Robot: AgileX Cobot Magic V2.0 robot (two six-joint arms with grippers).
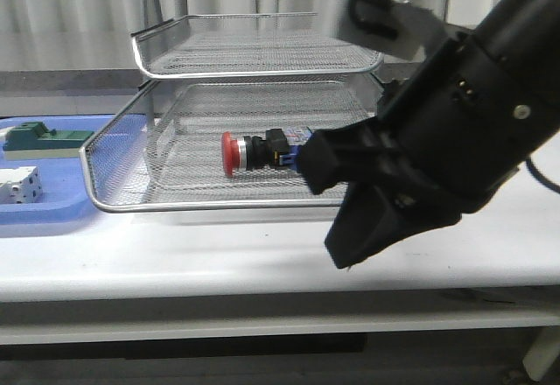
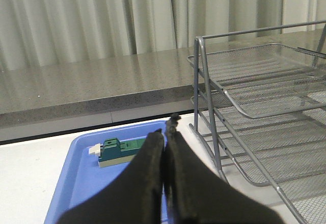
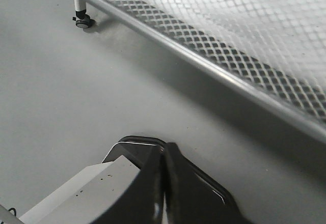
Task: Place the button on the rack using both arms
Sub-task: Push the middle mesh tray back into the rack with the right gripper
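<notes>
One button [image 1: 262,151] lies in the rack [image 1: 122,201]; both hands closed, empty. Risk: right hand [image 1: 350,258] clips the rim, jolting it.

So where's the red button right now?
In the front view the button lies on its side in the lower tray of the rack, near the middle, red cap pointing left, with the right gripper just to its right, outside the tray.

Even, soft light; the near right arm [image 1: 455,131] looks blurred, perhaps defocused.
</notes>
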